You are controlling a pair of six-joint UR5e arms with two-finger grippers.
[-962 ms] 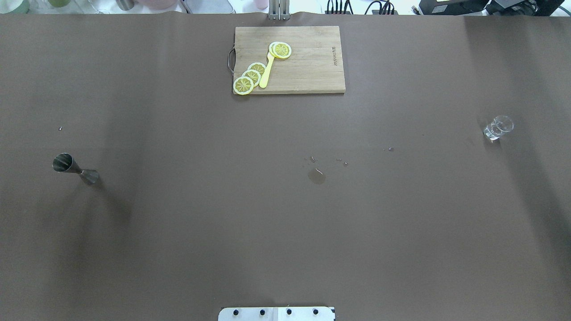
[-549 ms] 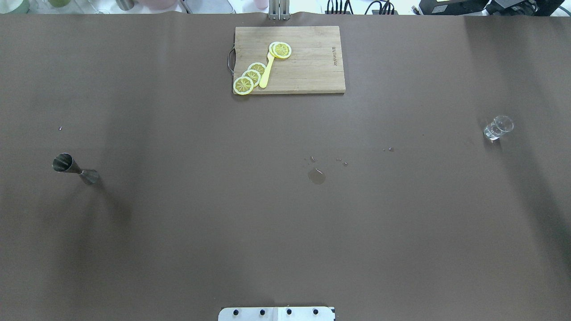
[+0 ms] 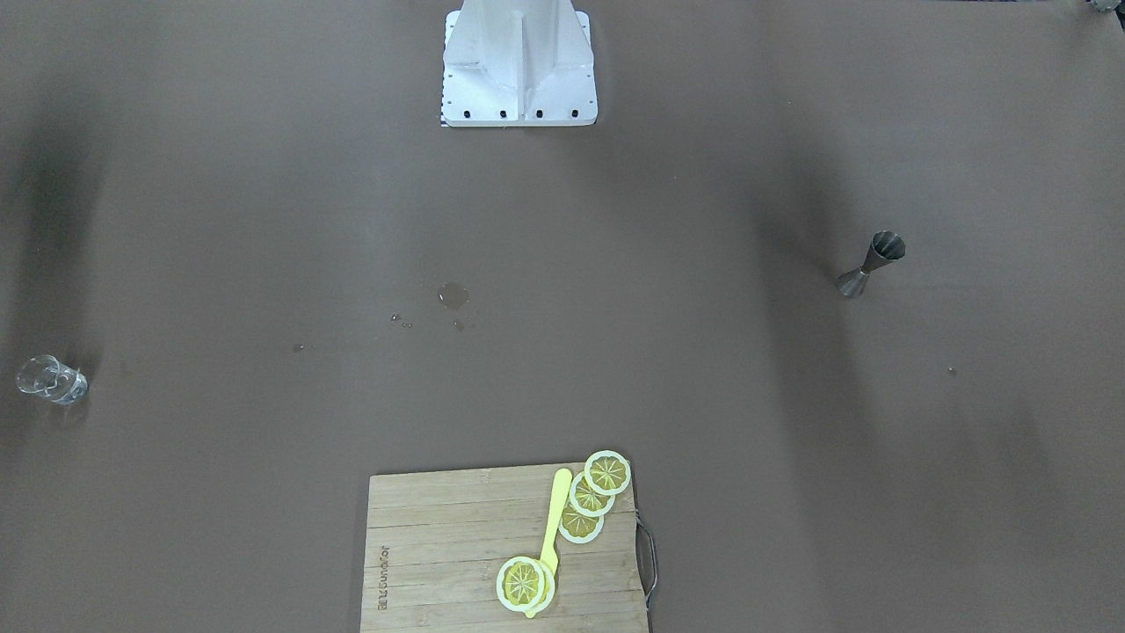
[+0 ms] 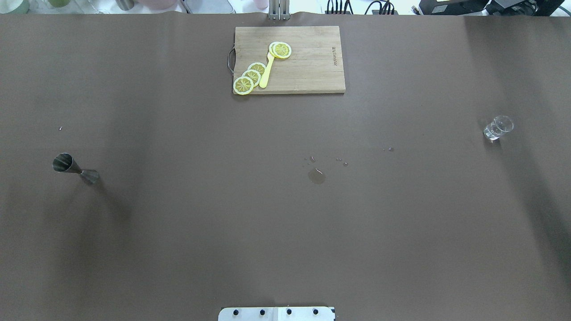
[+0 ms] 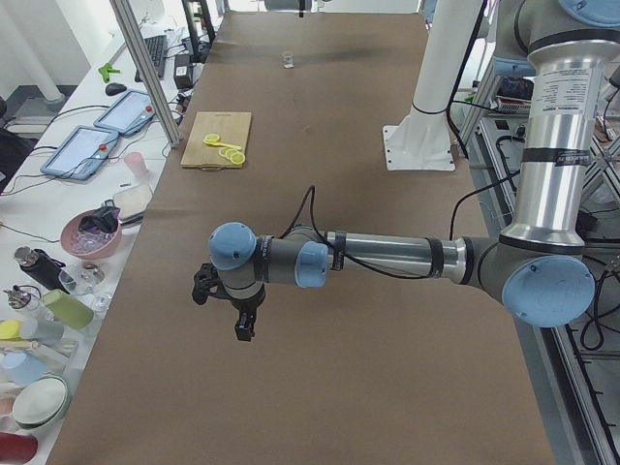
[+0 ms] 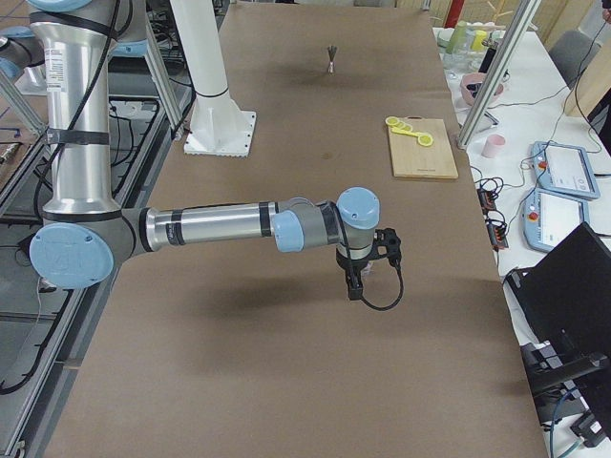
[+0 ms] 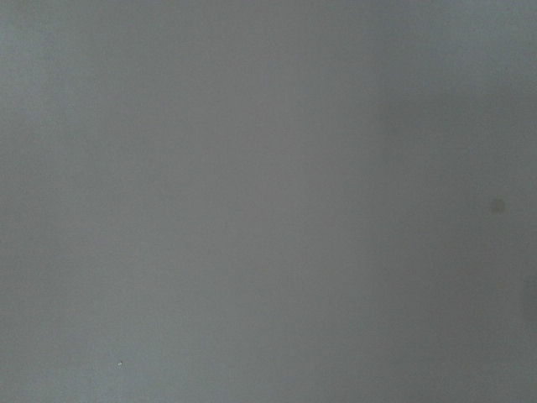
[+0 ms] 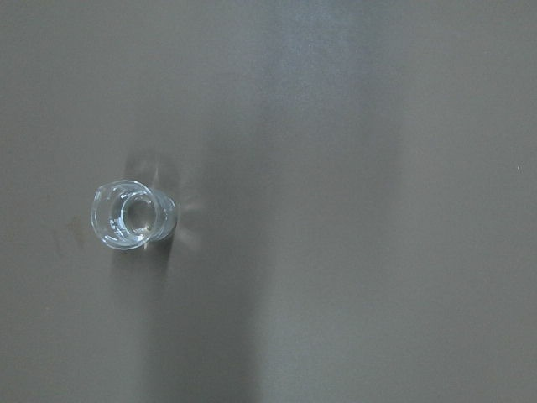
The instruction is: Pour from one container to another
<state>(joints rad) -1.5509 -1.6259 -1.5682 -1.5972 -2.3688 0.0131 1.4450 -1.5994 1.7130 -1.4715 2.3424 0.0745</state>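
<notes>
The dark metal jigger (image 4: pixel 75 168) stands upright on the brown table cover at the robot's left; it also shows in the front view (image 3: pixel 870 264) and far off in the right view (image 6: pixel 331 59). The clear glass cup (image 4: pixel 498 128) stands at the robot's right, small in the front view (image 3: pixel 51 380), and lies directly below the right wrist camera (image 8: pixel 126 216). My left gripper (image 5: pixel 225 295) hangs above the table at the jigger's end; my right gripper (image 6: pixel 368 258) hangs above the glass's end. Whether either is open or shut I cannot tell. Only bare cover fills the left wrist view.
A wooden cutting board (image 4: pixel 312 76) with lemon slices (image 4: pixel 250 76) and a yellow utensil lies at the far middle. A small puddle (image 4: pixel 316 176) with droplets marks the table's centre. The robot's white base (image 3: pixel 518 79) stands at the near edge. Cups and bowls (image 5: pixel 87 232) crowd a side bench.
</notes>
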